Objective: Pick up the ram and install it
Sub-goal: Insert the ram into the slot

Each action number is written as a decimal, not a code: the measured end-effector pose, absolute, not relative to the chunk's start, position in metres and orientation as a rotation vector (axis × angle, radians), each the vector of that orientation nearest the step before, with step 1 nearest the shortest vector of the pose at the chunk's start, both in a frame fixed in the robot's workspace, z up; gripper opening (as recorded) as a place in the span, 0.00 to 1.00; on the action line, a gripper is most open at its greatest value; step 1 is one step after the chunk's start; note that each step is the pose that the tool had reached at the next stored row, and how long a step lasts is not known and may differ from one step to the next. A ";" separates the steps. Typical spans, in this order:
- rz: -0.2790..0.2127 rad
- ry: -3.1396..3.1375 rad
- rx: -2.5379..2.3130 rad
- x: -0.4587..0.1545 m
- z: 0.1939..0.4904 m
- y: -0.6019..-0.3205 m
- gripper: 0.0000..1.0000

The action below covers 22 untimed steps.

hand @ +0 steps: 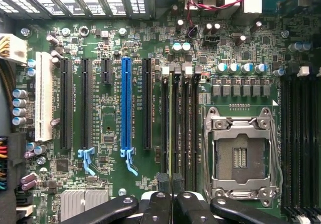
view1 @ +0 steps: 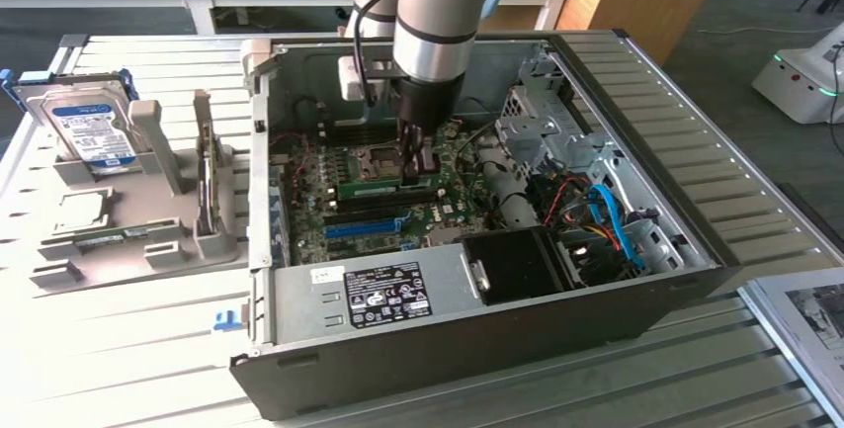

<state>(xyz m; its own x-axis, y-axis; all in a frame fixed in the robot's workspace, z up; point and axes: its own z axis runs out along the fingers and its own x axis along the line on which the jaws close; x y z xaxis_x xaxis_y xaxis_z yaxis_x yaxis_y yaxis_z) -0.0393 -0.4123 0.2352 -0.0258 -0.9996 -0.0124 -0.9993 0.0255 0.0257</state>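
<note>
**Fig. Memory stick at the motherboard, hand inside the open case.** From my remote station I see the arm (view1: 436,23) reaching straight down into the computer case (view1: 659,250). The case lies on its side with its cover off, on the slatted bench (view1: 132,359).

- **Hand.** The hand (view1: 419,161) is clenched on the ram (view1: 374,189). In the exterior view I see the green stick standing on its long edge over the motherboard (view1: 436,213). Its visible length runs from the hand toward the exterior view's left.
- **Wrist view.** The black fingers (hand: 163,184) of the hand (hand: 172,181) are drawn close together. The ram (hand: 174,128) appears edge-on between them as a thin green line.
- **Position of the ram.** It lines up with the bank of dark memory slots (hand: 194,118). That bank sits between the blue slot strip (hand: 125,103) and the processor socket (hand: 239,156). I cannot tell whether the lower edge of the ram is seated in a slot or only resting above it.
- **Surroundings.** A white slot (hand: 43,96) lies on the far side of the blue strip from the ram. On the bench at the exterior view's left, close beside the case, a grey fixture (view1: 132,250) holds a hard drive (view1: 90,129) upright.
</note>
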 end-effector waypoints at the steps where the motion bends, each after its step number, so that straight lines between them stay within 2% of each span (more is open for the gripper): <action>1: -0.042 -2.243 2.186 -0.039 0.235 -0.412 0.12; 22: -0.042 -2.235 2.194 -0.039 0.235 -0.415 0.12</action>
<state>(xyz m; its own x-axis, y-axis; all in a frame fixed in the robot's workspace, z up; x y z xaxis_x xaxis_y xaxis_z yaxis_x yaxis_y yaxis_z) -0.0394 -0.4146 0.2350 -0.0187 -0.9997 -0.0124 -0.9995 0.0184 0.0256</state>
